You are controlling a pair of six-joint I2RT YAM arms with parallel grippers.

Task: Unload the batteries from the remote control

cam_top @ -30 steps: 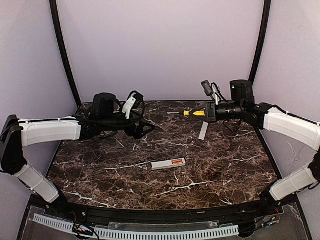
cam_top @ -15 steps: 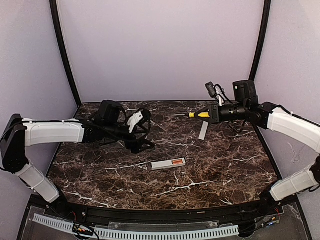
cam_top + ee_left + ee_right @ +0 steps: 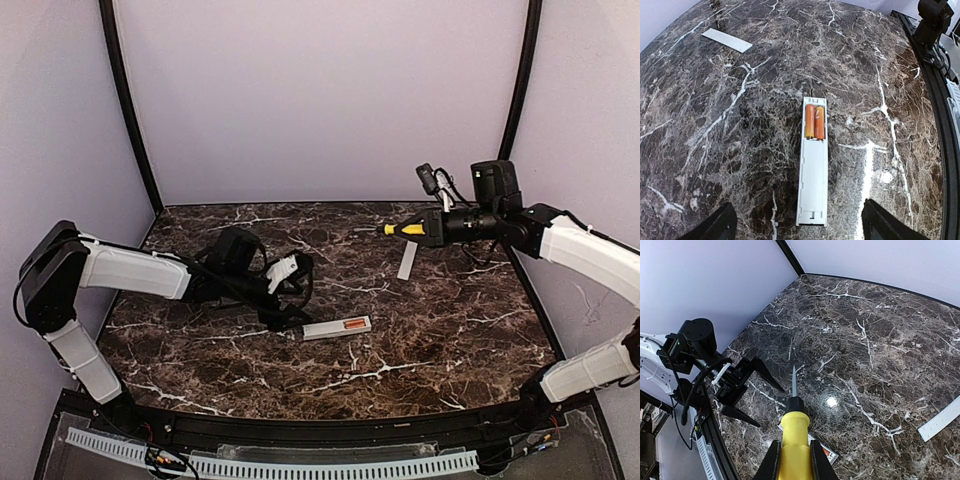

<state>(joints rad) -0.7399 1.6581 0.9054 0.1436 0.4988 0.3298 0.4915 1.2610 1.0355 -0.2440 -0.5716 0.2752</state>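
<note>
Apparently, batteries seated in remote control.

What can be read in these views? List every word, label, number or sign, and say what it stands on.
No legible text in any view.
batteries: small pale marks on the orange wrap, too blurred to read.
remote: no print shows on this face.
cover: blank.
screwdriver: plain yellow handle, no marking shows.
</note>
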